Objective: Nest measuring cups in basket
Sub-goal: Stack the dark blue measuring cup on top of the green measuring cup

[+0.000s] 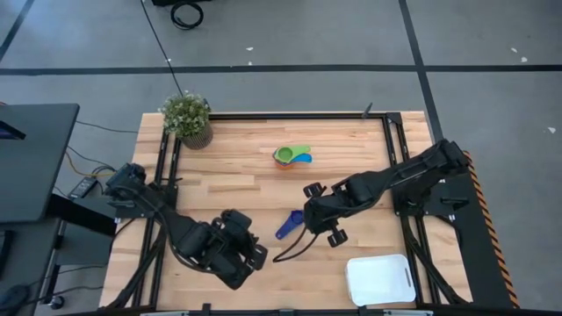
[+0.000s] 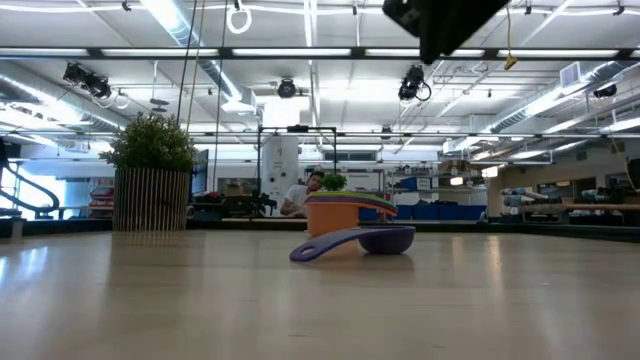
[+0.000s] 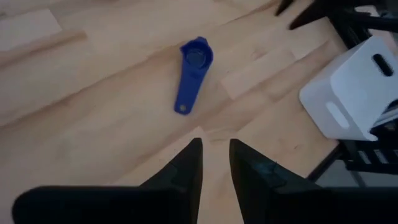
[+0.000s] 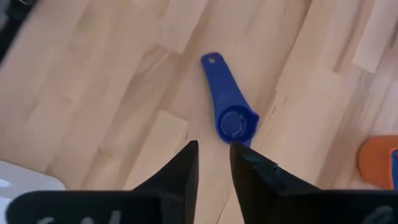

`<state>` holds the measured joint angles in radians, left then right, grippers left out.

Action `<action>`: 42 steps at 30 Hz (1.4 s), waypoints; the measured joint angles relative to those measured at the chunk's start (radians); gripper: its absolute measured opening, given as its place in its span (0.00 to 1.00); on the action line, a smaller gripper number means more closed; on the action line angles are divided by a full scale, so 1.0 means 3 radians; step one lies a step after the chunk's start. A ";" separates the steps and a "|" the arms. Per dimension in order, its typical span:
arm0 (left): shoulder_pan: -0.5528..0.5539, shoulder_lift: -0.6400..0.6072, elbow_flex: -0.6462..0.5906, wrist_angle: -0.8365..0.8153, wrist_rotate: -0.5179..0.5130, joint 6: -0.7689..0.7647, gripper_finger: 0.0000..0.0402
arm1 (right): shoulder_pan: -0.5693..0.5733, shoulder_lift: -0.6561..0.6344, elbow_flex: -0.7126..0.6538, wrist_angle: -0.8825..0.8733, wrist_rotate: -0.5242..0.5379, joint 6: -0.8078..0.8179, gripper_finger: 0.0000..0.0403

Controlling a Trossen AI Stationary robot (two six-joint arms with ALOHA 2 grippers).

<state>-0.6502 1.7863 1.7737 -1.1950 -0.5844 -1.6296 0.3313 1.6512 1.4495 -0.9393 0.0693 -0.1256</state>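
Measuring cups sit in two places on the pale wooden plank tabletop (image 1: pixel 237 167): a small dark blue plastic cup with a flat handle (image 1: pixel 288 225) lies alone near the middle, and a nested stack of orange, green and light blue cups (image 1: pixel 291 157) stands farther back. The shallow white plastic basket (image 1: pixel 379 280) rests at the front right edge. The right claw (image 4: pixel 213 151) hovers just beside the blue cup, fingers nearly closed, holding nothing. The left claw (image 3: pixel 215 149) waits front left, likewise nearly closed.
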 joint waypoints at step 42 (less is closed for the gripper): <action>-0.0090 -0.0254 0.0001 0.0682 -0.0231 -0.0031 0.22 | -0.0484 0.0050 -0.1931 0.2602 -0.0505 -0.1473 0.29</action>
<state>-0.6773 1.7100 1.7741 -0.9905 -0.6537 -1.6388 0.1859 1.6663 0.8703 -0.1587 -0.0823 -0.5675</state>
